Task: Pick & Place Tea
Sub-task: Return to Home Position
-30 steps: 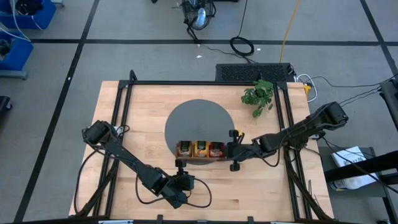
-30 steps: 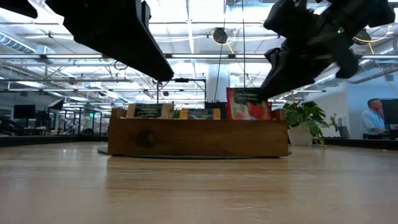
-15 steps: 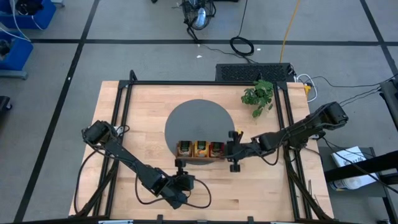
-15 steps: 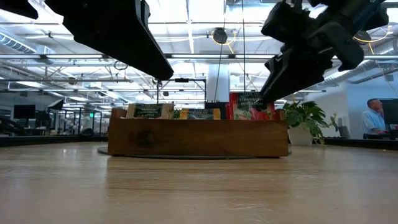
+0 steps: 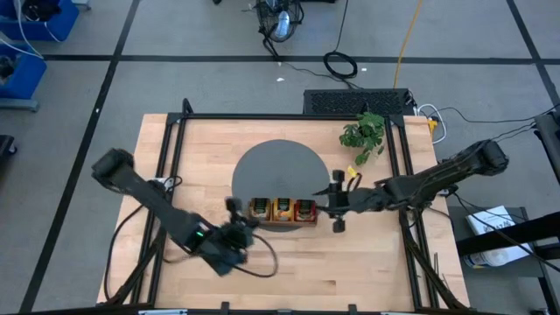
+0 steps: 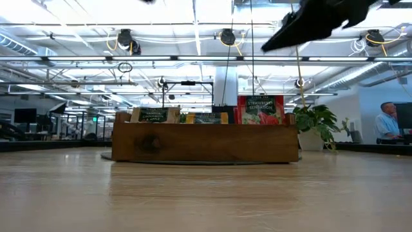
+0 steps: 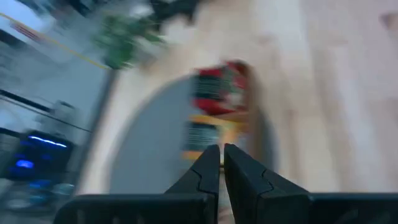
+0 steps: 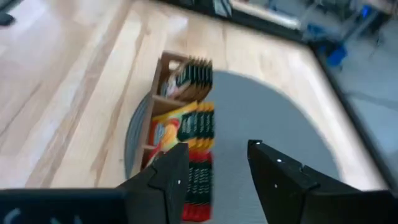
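Tea [image 5: 282, 210] stood on edge in the tray [image 5: 282, 222] at the middle of the high view. Every sachet was upright, its top edge running left to right across the frame, the same way as the tray's long axis. In the low view the printed faces looked straight at the camera, rising above the tray's front wall. Three groups showed, one in each of the three compartments: dark green sachets [image 6: 154, 115] at the left, orange-yellow sachets [image 8: 180, 130] in the middle, red sachets [image 6: 261, 109] at the right. Each group was a pack of several pressed face to face, and the exact count in a pack could not be told. The tray sat on the lower edge of the one round grey mat [image 5: 280, 166]. The right gripper [image 5: 338, 201] hung just right of the tray's right end in the high view, its jaws wide apart, holding and touching nothing. Its wrist view showed both fingers [image 8: 171, 171] spread, with the tea farther off between them. The left gripper [image 7: 221, 150] was to the lower left of the tray in the high view, clear of it, jaws drawn almost together with only a thin slit between, and empty. One plant [image 5: 363, 133] stood at the upper right of the table [image 5: 175, 157].
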